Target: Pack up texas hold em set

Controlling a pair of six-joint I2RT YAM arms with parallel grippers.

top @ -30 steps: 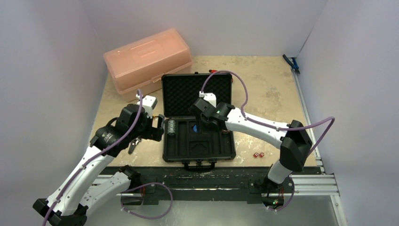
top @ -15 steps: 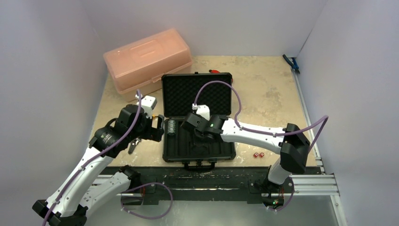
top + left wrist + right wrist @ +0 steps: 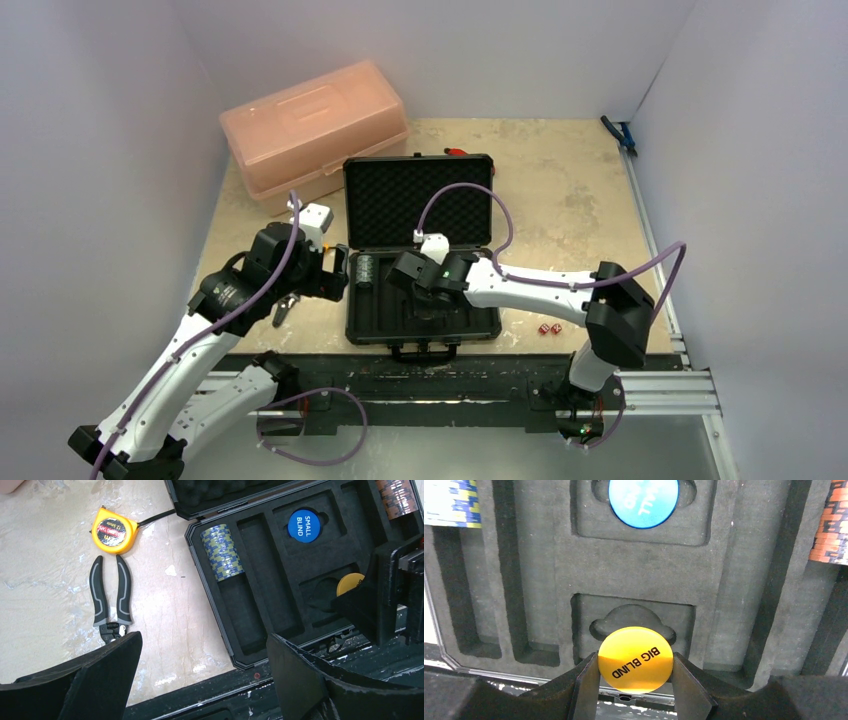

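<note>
The black case (image 3: 423, 250) lies open, its foam lid (image 3: 420, 197) tilted back. Its moulded tray (image 3: 624, 565) holds a blue and yellow chip stack (image 3: 222, 552) at the left, a brown-red stack (image 3: 830, 525) at the right and a blue SMALL BLIND disc (image 3: 643, 501) in the upper recess. My right gripper (image 3: 635, 666) is shut on the yellow BIG BLIND disc (image 3: 635, 658) and holds it just above the empty lower recess (image 3: 633, 621). My left gripper (image 3: 202, 675) is open and empty over the case's near left corner. Two red dice (image 3: 549, 328) lie on the table right of the case.
A pink translucent box (image 3: 313, 126) stands at the back left. A yellow tape measure (image 3: 114, 530) and black-handled pliers (image 3: 110, 597) lie on the table left of the case. A blue-handled tool (image 3: 620, 135) lies at the back right by the wall.
My right gripper has moved toward the near edge of the case, from over the blue disc to the lower recess, carrying the yellow disc. The left arm has not moved.
</note>
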